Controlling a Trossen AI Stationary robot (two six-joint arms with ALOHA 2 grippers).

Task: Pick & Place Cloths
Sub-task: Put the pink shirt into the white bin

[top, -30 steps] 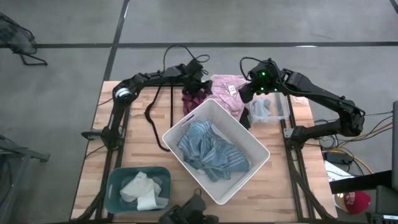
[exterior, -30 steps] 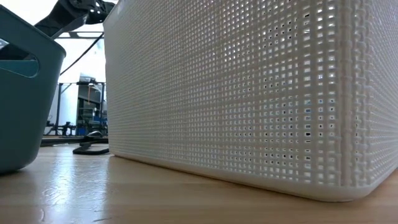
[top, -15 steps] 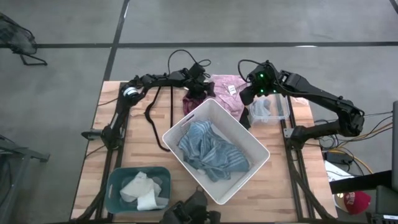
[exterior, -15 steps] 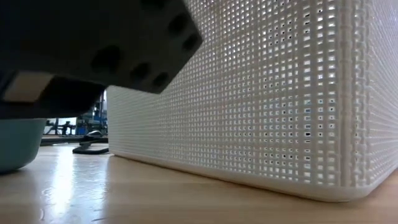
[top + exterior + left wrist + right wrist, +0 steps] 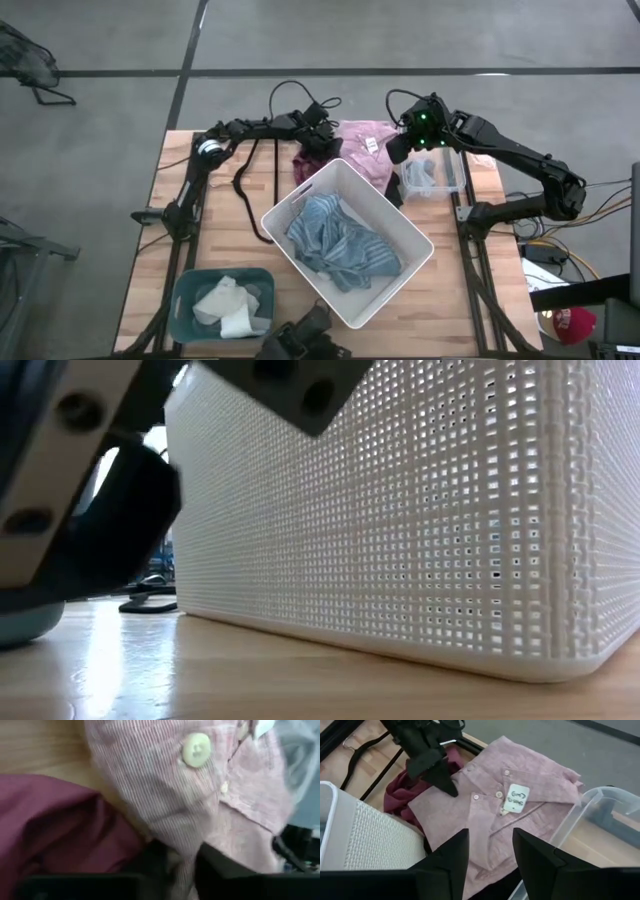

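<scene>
The pink cloth [image 5: 365,138] with its white tag [image 5: 517,798] lies spread at the table's far middle. A maroon cloth [image 5: 304,160] lies bunched against its left side. My left gripper [image 5: 325,143] is shut on the pink cloth's left edge. My right gripper [image 5: 490,855] hovers open above the pink cloth's right part, with nothing between its fingers. The blue striped cloth [image 5: 340,242] lies in the white basket [image 5: 412,228], a cream-white cloth [image 5: 230,305] in the teal bin [image 5: 188,290], and a grey one [image 5: 424,175] in the clear container [image 5: 456,178]. My left gripper pinches the pink cloth's left edge [image 5: 186,847] between its two fingers [image 5: 156,862], right beside the maroon cloth [image 5: 55,820]. It comes slanting down from the table's left. The cloth still lies on the table. One layer or several, I cannot tell.
A black clothes hanger lies on the wood left of the basket. In the low view a dark blocky part [image 5: 90,480] fills the left side and the basket's perforated wall [image 5: 420,520] fills the rest. The basket stands diagonally across the table's middle.
My left gripper has come down a little, onto the pink cloth's edge. In the low view a dark part has come in front of the lens and now hides the teal bin.
</scene>
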